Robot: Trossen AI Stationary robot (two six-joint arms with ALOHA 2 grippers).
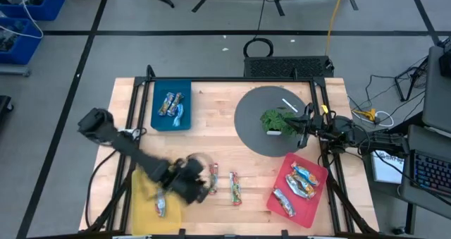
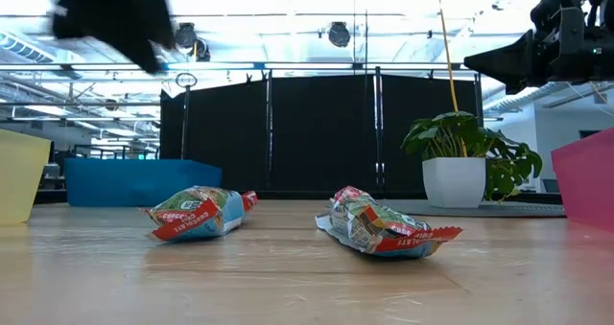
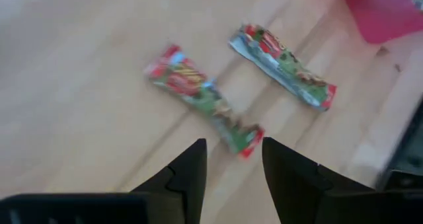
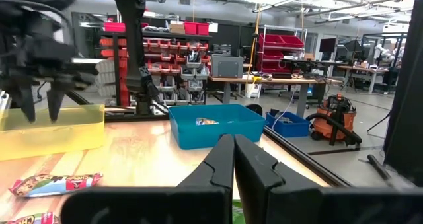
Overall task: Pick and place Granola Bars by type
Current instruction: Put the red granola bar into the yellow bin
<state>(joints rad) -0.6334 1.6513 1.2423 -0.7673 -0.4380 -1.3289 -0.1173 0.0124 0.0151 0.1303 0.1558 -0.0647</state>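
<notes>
While blurred, "CHOCOLATE" on bar point(image 2: 197, 215)

The two granola bars on the bare wood point(image 1: 213, 178) point(image 1: 235, 188) are red and green with shiny red ends; the table point(image 1: 211, 126) is pale striped wood; one tray point(image 1: 171, 119) is blue; another point(image 1: 144, 197) is yellow; a third point(image 1: 280, 190) is red-pink; the round mat point(image 1: 246, 123) is dark grey; the plant point(image 1: 280, 120) is green in a white pot.

Glossy foil on pale wood

Granola Bars point(image 3: 203, 98) wear shiny crinkled foil — the table point(image 1: 211, 112) is smooth light wood; trays point(image 1: 171, 105) look matt plastic.
</notes>
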